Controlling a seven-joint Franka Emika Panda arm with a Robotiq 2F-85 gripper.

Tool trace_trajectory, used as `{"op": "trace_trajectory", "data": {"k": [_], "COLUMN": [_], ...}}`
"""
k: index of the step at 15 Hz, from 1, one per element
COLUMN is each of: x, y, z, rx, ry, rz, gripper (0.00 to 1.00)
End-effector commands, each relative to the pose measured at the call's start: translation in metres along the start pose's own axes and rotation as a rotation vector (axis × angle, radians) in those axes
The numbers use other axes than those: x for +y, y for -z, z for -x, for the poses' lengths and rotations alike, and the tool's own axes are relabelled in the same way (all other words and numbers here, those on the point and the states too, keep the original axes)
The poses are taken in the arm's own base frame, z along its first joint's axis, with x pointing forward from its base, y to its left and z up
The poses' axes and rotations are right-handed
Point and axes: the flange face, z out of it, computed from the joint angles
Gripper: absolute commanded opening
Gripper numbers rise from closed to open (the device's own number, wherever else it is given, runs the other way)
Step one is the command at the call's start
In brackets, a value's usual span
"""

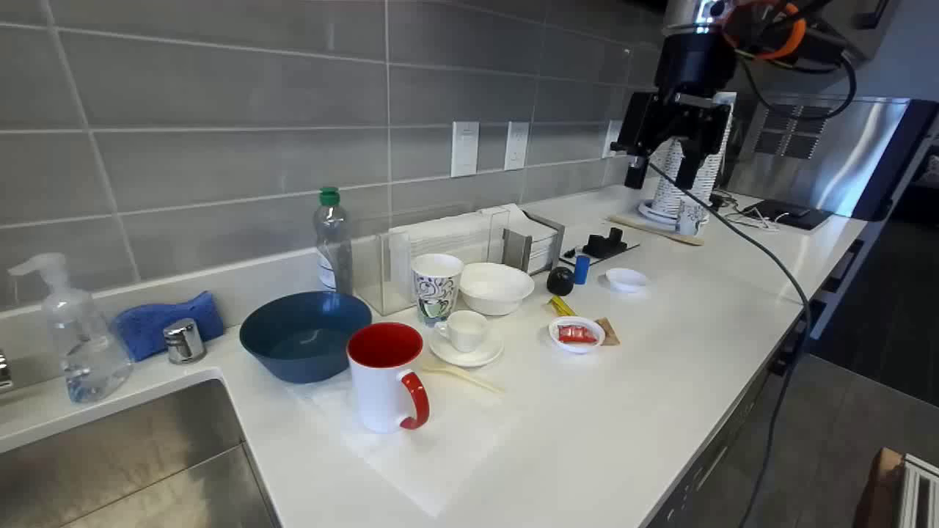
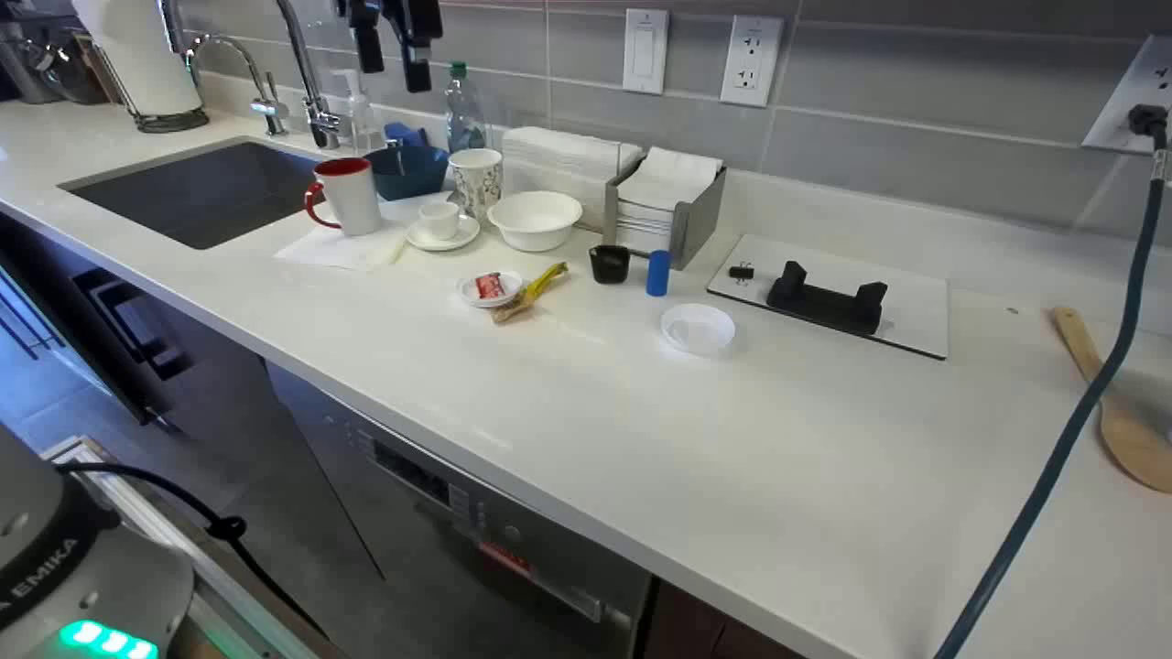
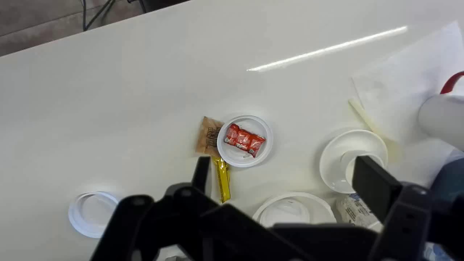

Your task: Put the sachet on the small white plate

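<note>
In the wrist view a streak of glare (image 3: 328, 49) slants across the tabletop (image 3: 127, 108), and the tool (image 3: 284, 174) looms dark and blurred. In both exterior views the tabletop is bright, the floor (image 1: 843, 411) dim; in an exterior view sheen whitens a steel panel (image 1: 843, 165).

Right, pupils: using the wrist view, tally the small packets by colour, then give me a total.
Red packet, on the small white plate: 1
Brown packet: 1
Yellow packet: 1
Total: 3
</note>
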Motion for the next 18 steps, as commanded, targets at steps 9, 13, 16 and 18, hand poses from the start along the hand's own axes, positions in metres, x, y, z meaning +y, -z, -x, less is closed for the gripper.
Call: {"op": "trace_trajectory", "data": {"k": [9,13,16,18], "x": [0.0,0.019,0.047,0.062], "y": [0.001,-0.019,-0.052,-0.078], "z": [0.0,-0.03,-0.061,-0.08], "rx": [-0.001,-0.134,-0.206,-0.237], "ry": [0.0,0.165,0.226,0.264], "rz": [0.0,-0.006,-0.067,-0.137], "gripper": [1.0,1.0,1.0,1.0]}}
